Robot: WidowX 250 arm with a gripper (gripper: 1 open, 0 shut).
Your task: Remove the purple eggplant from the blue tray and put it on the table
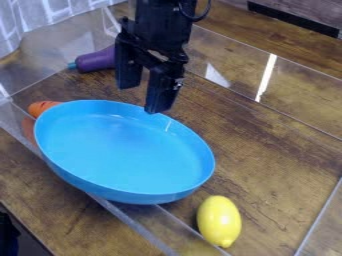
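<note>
No readable txt, labels or nos. anywhere — nothing legible.

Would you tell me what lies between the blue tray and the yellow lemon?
Nothing: in the camera view only bare table separates the blue tray from the yellow lemon.

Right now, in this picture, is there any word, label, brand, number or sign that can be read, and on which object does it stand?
None: no readable text shows anywhere in the camera view.
The blue tray, yellow lemon and purple eggplant carry no print.
The gripper and the arm above it are plain black, with no visible marking.
The table shows only wood grain and glare.
</note>
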